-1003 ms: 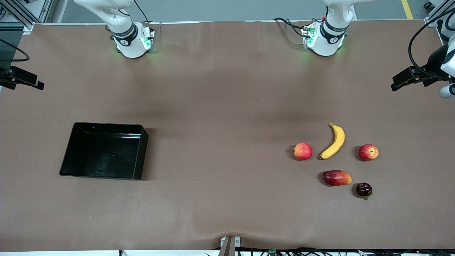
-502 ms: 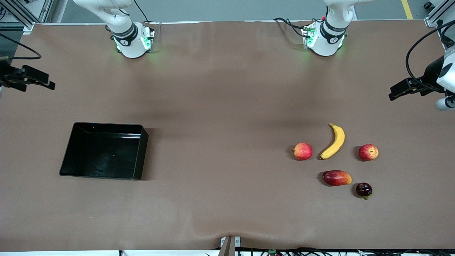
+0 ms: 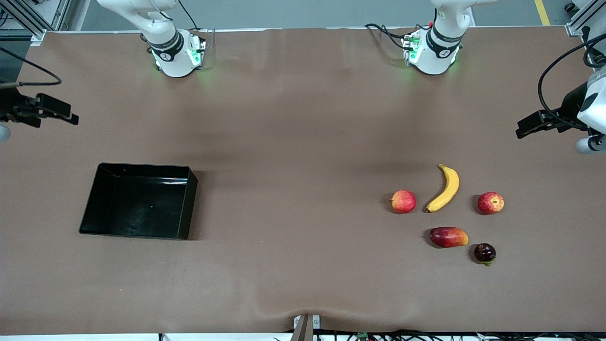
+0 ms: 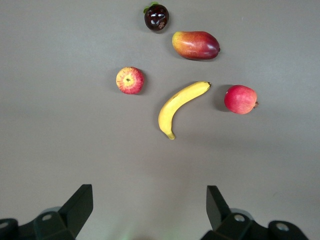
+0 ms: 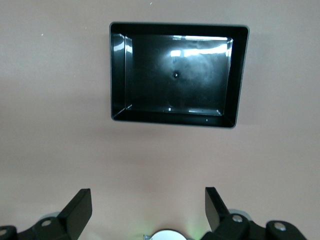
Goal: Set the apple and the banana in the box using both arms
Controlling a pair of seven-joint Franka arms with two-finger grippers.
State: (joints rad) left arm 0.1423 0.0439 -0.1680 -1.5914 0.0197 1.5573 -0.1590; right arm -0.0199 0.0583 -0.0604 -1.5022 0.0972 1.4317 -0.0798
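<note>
A: Step in hand? The box [image 5: 118, 70] lies below the right gripper [image 5: 148, 210], nothing in it, well apart from the fruit; those jaws are spread, nothing held.

B: Approach only, it is judged. The left gripper [image 4: 150, 207] is held above bare table, near the fruit group, jaws apart and unloaded.

A: Targets?

B: The banana [image 4: 178, 107] is nearest the left gripper; the apple [image 4: 130, 80] lies just beside it. A descent over one fruit is called for next.

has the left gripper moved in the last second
Yes. The left gripper has dropped lower in the front view and edged slightly toward the banana, which stayed put.
</note>
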